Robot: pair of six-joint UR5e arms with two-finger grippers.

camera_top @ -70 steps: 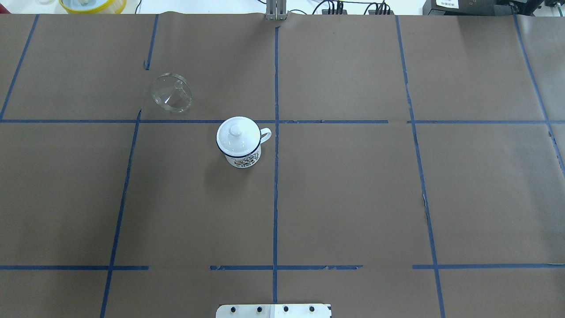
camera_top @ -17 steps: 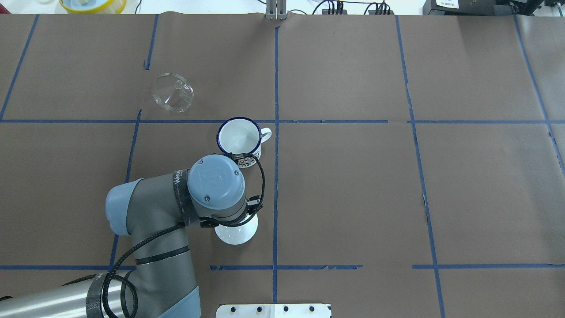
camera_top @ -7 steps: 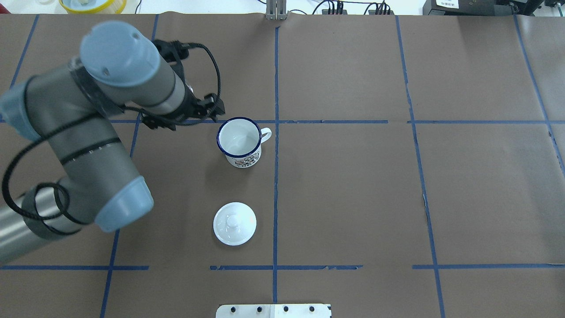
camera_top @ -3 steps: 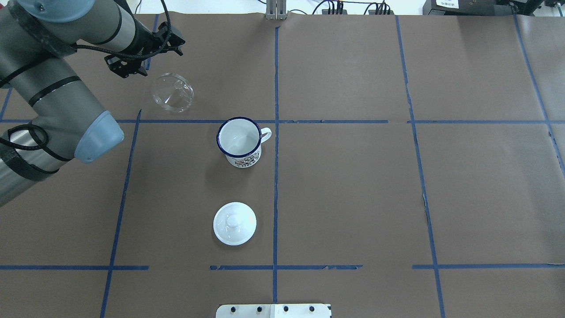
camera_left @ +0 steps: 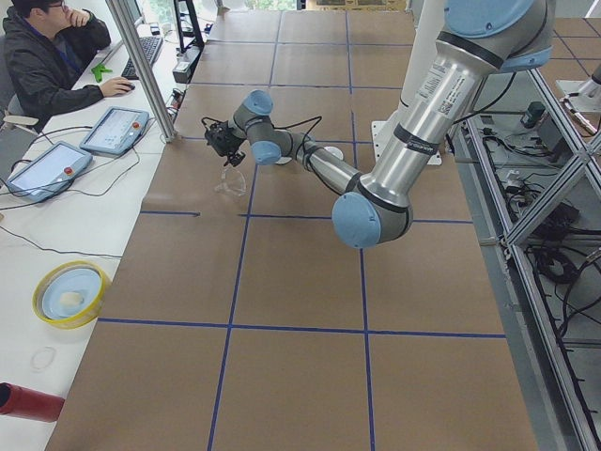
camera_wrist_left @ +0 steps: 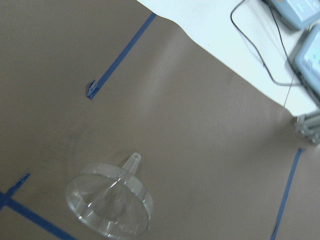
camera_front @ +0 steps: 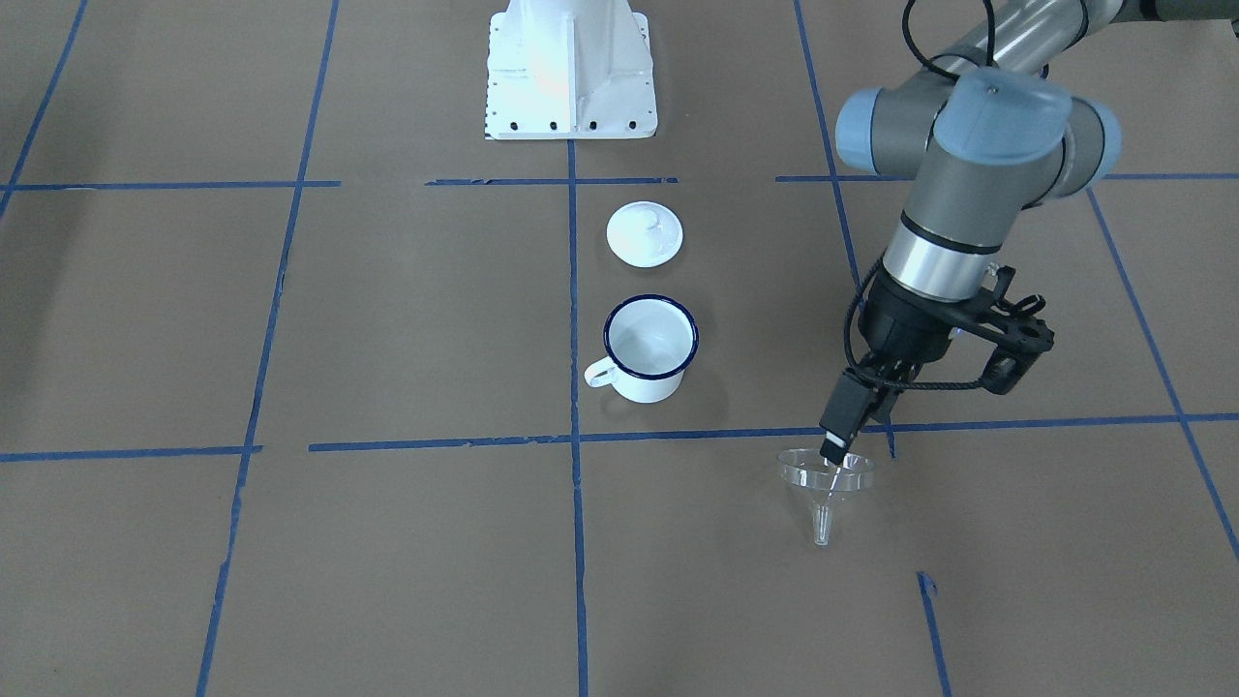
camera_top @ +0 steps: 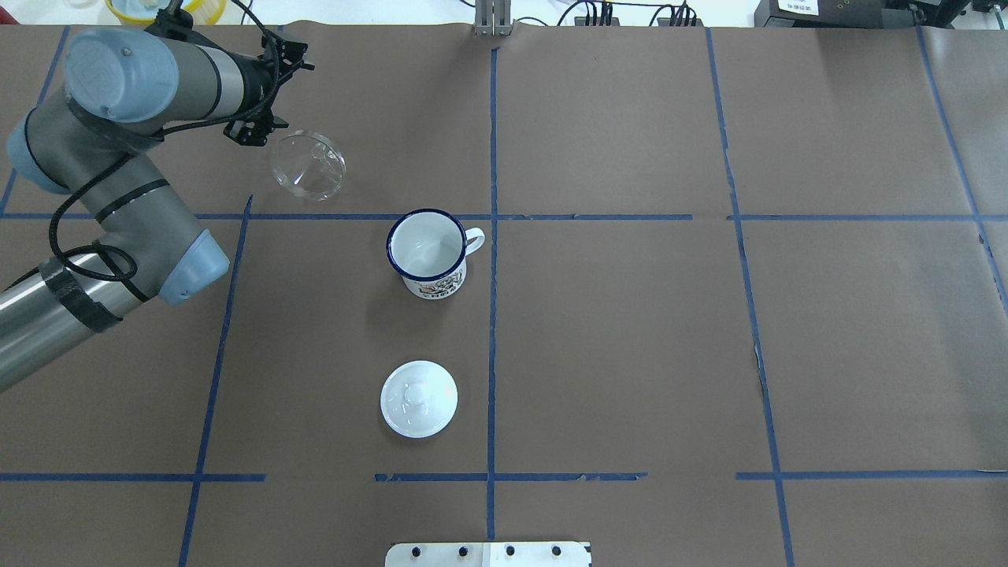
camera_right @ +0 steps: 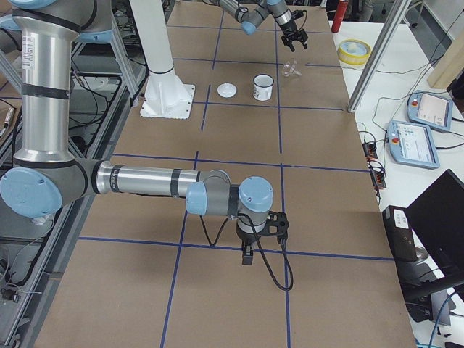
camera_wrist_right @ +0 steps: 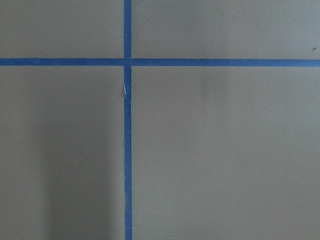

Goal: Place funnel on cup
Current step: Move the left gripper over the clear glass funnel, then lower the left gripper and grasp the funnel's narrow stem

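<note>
round white knobbed lid (camera_top: pixel 419 398): off white blue-rimmed enamel mug (camera_top: pixel 426 248) | left gripper (camera_front: pixel 834 447): moved off lid, now well above clear see-through funnel (camera_front: pixel 821 499) rim

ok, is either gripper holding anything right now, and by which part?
Nothing appears held. The clear round-rimmed funnel lies on the brown paper. The left gripper is poised well above its rim, not visibly clamped. The right gripper hangs over paper only.

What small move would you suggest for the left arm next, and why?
Probably ease the left gripper down around the clear funnel's rim: the funnel lies on the table well below it, and the enamel cup stands open with its lid set aside.
</note>
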